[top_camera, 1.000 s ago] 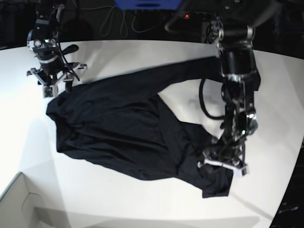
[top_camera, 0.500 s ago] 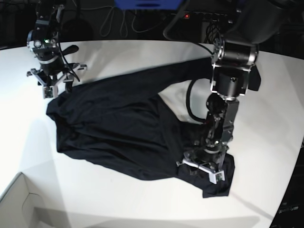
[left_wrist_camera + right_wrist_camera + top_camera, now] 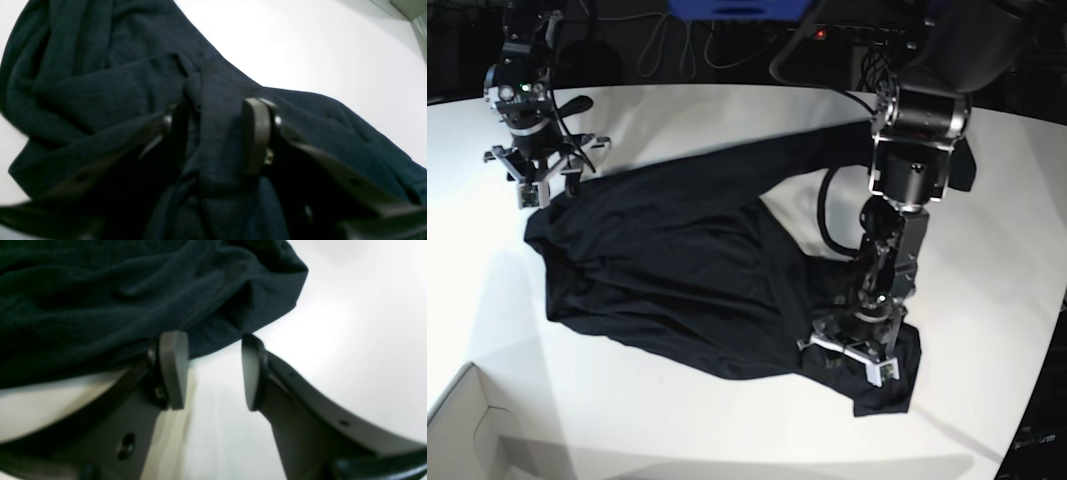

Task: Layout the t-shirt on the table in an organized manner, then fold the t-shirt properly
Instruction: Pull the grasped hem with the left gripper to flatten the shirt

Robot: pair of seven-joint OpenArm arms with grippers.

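- While the t-shirt [image 3: 687,270] lies crumpled across the middle of the tabletop [image 3: 987,260], the left gripper [image 3: 855,352] has swung inward over the last second, from the garment's outer lower corner to a spot further onto the cloth.
- Over the last half second that arm holds almost the same pose; the sweep looks finished.
- Left wrist view: the left gripper [image 3: 217,133] straddles a raised ridge of dark fabric, with cloth filling the gap between its fingers. It stands part open around that fold, not pinching it yet.
- Right gripper [image 3: 539,172] sits at the shirt's far upper corner, unchanged through all three base views.
- Right wrist view: the right gripper [image 3: 213,370] is spread, bare tabletop [image 3: 350,323] between its fingers, the shirt's edge [image 3: 133,300] just beyond the tips. Nothing held.
- Shirt outline has not shifted; one sleeve still trails toward the back under the left arm.
- Judgement: the layout stage is barely begun. The left side has yet to close on the cloth, and the right must still close on its corner before any spreading pull.
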